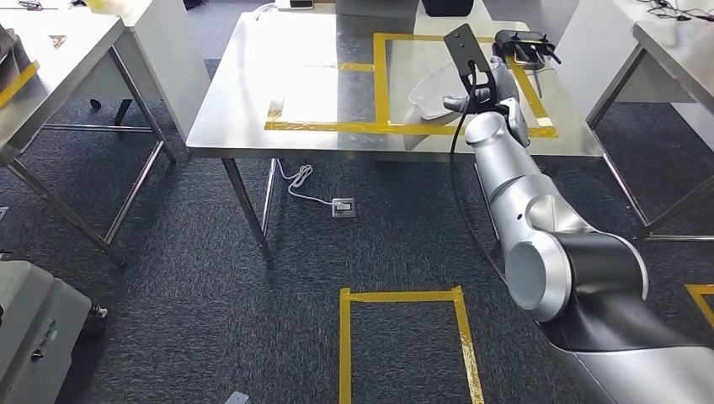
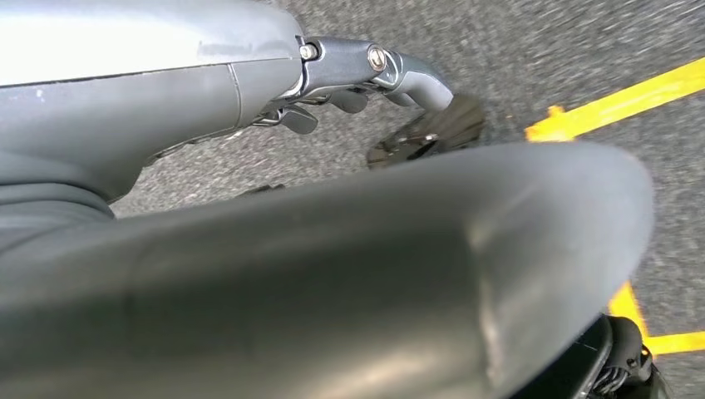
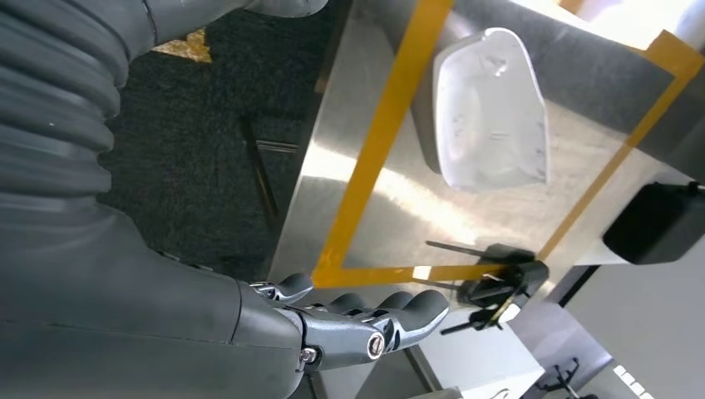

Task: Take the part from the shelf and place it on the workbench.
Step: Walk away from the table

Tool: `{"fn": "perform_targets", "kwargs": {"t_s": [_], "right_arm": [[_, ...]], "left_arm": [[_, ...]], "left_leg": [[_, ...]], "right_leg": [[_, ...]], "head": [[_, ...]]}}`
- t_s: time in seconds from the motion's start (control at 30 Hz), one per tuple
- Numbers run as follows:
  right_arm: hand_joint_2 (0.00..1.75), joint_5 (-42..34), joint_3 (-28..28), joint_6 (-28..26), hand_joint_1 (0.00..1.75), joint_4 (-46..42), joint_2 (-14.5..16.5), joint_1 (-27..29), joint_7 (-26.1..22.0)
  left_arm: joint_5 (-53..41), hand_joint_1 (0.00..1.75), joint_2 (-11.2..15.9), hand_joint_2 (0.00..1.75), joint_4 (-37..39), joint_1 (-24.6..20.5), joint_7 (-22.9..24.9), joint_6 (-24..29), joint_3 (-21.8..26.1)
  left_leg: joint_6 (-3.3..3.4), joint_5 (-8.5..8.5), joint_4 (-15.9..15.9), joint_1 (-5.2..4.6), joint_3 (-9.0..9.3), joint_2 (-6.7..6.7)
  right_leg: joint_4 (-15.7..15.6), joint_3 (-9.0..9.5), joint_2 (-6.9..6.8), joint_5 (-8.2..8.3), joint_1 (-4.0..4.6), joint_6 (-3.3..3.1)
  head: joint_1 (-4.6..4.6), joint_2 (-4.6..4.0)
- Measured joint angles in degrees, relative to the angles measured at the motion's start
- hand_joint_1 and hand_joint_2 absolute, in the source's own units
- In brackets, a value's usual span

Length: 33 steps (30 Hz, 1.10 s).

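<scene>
The part (image 1: 435,94), a white moulded shell, lies on the steel surface (image 1: 253,101) inside the right-hand rectangle of yellow tape (image 1: 380,80), near the front tape line. The right robot hand (image 3: 357,320) is beside the part with nothing in it, its fingers extended and apart. By this evidence the placement appears complete and withdrawal is the remaining step.

Risks:
- The right forearm and its black cable (image 1: 459,168) hang over the front edge of the surface, close to the part. A sideways swing during withdrawal is likely to brush the shell and push it across the tape line.
- The shell appears light and rests on smooth steel, so slight contact may slide it.
- A small black device with thin prongs (image 1: 526,46) stands at the far right corner of the taped rectangle, near the right robot hand. A forward or upward motion could strike it.

The left robot hand (image 2: 366,79) hangs over the carpet with its fingers curled in; whether it is fully closed cannot be told.

Surroundings: a second taped rectangle (image 1: 404,345) marks the floor. Other tables (image 1: 59,50) stand to the left and right. A white cable and socket (image 1: 341,206) lie under the surface.
</scene>
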Motion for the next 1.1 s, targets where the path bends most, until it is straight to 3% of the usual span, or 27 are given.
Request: {"fn": "perform_targets", "kwargs": {"t_s": [0.07,0.13,0.2,0.27,0.3,0.37,0.43,0.47,0.5,0.53,0.57,0.6,0.67,0.7,0.77,0.8,0.87,0.93,0.97,1.0,1.03,1.1], "right_arm": [[1.75,-0.04,-0.11,-0.01,0.0,-0.01,-0.04,0.24,0.01],[1.75,-0.05,-0.16,-0.05,0.0,-0.11,-0.06,0.21,-0.01],[1.75,-0.05,-0.18,-0.13,0.0,-0.25,-0.1,0.07,-0.05],[1.75,-0.05,-0.2,-0.16,0.0,-0.27,-0.15,-0.03,-0.1],[1.75,-0.05,-0.2,-0.15,0.0,-0.26,-0.14,-0.06,-0.12],[1.75,-0.06,-0.2,-0.16,0.0,-0.24,-0.03,-0.05,-0.2],[1.75,-0.03,-0.2,-0.2,0.0,-0.24,0.12,0.02,-0.34],[1.75,-0.01,-0.2,-0.22,0.0,-0.24,0.2,0.11,-0.39],[1.75,0.01,-0.2,-0.25,0.0,-0.24,0.28,0.25,-0.43],[1.75,0.03,-0.2,-0.26,0.0,-0.24,0.33,0.39,-0.44],[1.75,0.04,-0.2,-0.28,0.0,-0.25,0.36,0.49,-0.44],[1.75,0.06,-0.2,-0.31,0.0,-0.29,0.38,0.52,-0.44],[1.75,0.08,-0.21,-0.42,0.0,-0.44,0.41,0.46,-0.47],[1.75,0.09,-0.21,-0.45,0.0,-0.51,0.45,0.42,-0.5],[1.75,0.09,-0.22,-0.45,0.0,-0.52,0.55,0.52,-0.53],[1.75,0.07,-0.22,-0.42,0.0,-0.49,0.57,0.65,-0.49],[1.75,0.03,-0.23,-0.36,0.0,-0.43,0.55,0.89,-0.4],[1.75,0.03,-0.25,-0.33,0.0,-0.36,0.52,0.94,-0.37],[1.75,0.03,-0.26,-0.33,0.0,-0.31,0.52,1.02,-0.37],[1.75,0.04,-0.26,-0.32,0.0,-0.26,0.52,1.16,-0.35],[1.75,0.04,-0.26,-0.32,0.0,-0.22,0.52,1.32,-0.34],[1.75,0.05,-0.27,-0.31,0.0,-0.22,0.52,1.49,-0.32]], "left_arm": [[-0.03,0.0,-0.01,0.0,0.0,-0.01,0.04,0.0,0.0],[-0.06,0.0,-0.07,0.0,-0.02,-0.02,0.07,0.0,0.0],[-0.1,0.0,-0.13,0.0,-0.02,-0.05,0.03,0.0,0.0],[-0.13,0.0,-0.1,0.0,-0.01,-0.01,0.03,0.0,0.0],[-0.14,0.0,-0.08,0.0,0.0,0.03,0.04,0.0,0.0],[-0.16,0.0,-0.02,0.0,0.01,0.07,0.07,0.0,0.0],[-0.11,0.0,-0.01,0.0,0.01,0.08,0.07,0.0,0.0],[-0.07,0.0,0.0,0.0,0.01,0.09,0.07,0.0,0.0],[-0.03,0.0,0.0,0.0,0.01,0.11,0.07,0.0,0.0],[0.01,0.0,0.0,0.0,0.01,0.12,0.06,0.0,0.0],[0.02,0.0,0.0,0.0,-0.01,0.11,0.05,0.0,0.0],[0.04,0.0,-0.01,0.0,-0.03,0.08,0.04,0.0,0.0],[0.09,0.0,-0.01,0.0,-0.09,0.05,-0.03,0.0,0.0],[0.1,0.0,0.0,0.0,-0.11,0.06,-0.05,0.0,0.0],[0.13,0.0,0.01,0.0,-0.09,0.13,-0.07,0.0,0.0],[0.13,0.0,0.03,0.0,-0.07,0.14,-0.05,0.0,0.0],[0.12,0.0,0.04,0.0,-0.03,0.16,0.01,0.0,0.0],[0.12,0.0,0.04,0.0,-0.02,0.18,0.05,0.0,0.0],[0.12,0.0,0.04,0.0,-0.01,0.19,0.07,0.0,0.0],[0.12,0.0,0.04,0.0,0.0,0.21,0.07,0.0,0.01],[0.11,0.0,0.04,0.0,0.01,0.22,0.07,0.0,0.01],[0.09,0.0,0.03,0.0,0.01,0.22,0.07,0.0,0.01]], "left_leg": [[-0.08,1.24,0.11,-0.16,-1.52,0.0],[-0.44,2.3,0.15,-0.32,-2.47,-0.02],[-1.05,3.31,-0.07,-0.34,-2.69,-0.02],[-1.73,4.02,-0.41,-0.28,-2.81,-0.08],[-2.09,3.3,-0.02,-0.26,-3.21,-0.11],[-2.87,-1.26,3.88,-0.05,-4.65,-0.09],[-3.63,-6.5,11.21,0.38,-6.33,0.02],[-3.92,-7.42,14.32,0.59,-6.65,0.05],[-4.14,-7.03,16.02,0.77,-6.26,0.06],[-4.28,-5.69,15.75,0.91,-4.93,0.07],[-4.35,-4.27,13.57,1.03,-2.63,0.09],[-4.35,-4.02,9.9,1.11,0.37,0.1],[-3.67,-5.31,2.84,0.87,5.32,-0.11],[-3.15,-6.07,0.88,0.61,6.33,-0.23],[-1.98,-5.33,0.04,0.3,6.02,-0.27],[-1.46,-4.66,-0.02,0.27,5.64,-0.18],[-0.53,-2.98,-0.24,0.44,4.31,0.04],[-0.09,-1.42,-0.2,0.35,2.36,0.11],[-0.04,-0.66,-0.17,0.29,1.35,0.13],[-0.02,0.11,-0.13,0.23,0.34,0.13],[-0.06,0.87,-0.09,0.19,-0.67,0.13],[-0.31,2.27,0.05,0.18,-2.4,0.12]], "right_leg": [[-4.1,4.59,0.08,2.67,0.41,-0.68],[-12.16,10.64,0.12,2.6,0.95,-1.58],[-16.56,13.2,0.17,1.48,1.33,-2.24],[-17.28,12.86,0.11,2.43,1.21,-2.82],[-17.47,12.47,0.01,3.14,1.03,-3.2],[-17.87,11.26,-0.19,4.73,0.62,-3.75],[-17.87,9.52,-0.18,6.17,0.52,-3.87],[-17.85,8.59,-0.18,6.9,0.49,-3.8],[-17.81,7.65,-0.19,7.63,0.46,-3.68],[-17.75,6.71,-0.21,8.35,0.41,-3.49],[-17.64,5.82,-0.24,9.03,0.36,-3.25],[-17.47,5.03,-0.28,9.65,0.33,-2.95],[-17.2,4.1,-0.42,10.72,0.29,-2.22],[-17.29,3.95,-0.48,11.28,0.21,-1.82],[-17.8,3.85,-0.49,12.22,0.0,-1.01],[-17.62,3.5,-0.42,11.75,-0.13,-0.64],[-14.14,1.85,-0.26,7.49,-0.22,-0.17],[-6.73,-0.28,-0.15,1.69,-0.16,-0.01],[-3.17,-0.87,-0.11,0.24,-0.1,-0.01],[-0.87,-0.73,-0.07,0.12,-0.04,-0.06],[-0.41,0.34,-0.06,1.14,0.02,-0.18],[-5.37,5.52,-0.04,3.48,0.18,-0.6]], "head": [[0.0,0.0],[-0.05,0.0],[0.08,0.01],[0.31,0.01],[0.29,0.01],[0.16,0.0],[0.07,0.0],[0.05,0.0],[0.05,0.0],[0.05,0.0],[0.05,0.0],[0.05,0.0],[0.21,0.0],[0.22,0.0],[0.16,0.0],[0.08,0.0],[0.07,0.0],[0.11,0.0],[0.1,0.0],[0.1,0.0],[0.1,0.0],[0.11,0.0]]}}
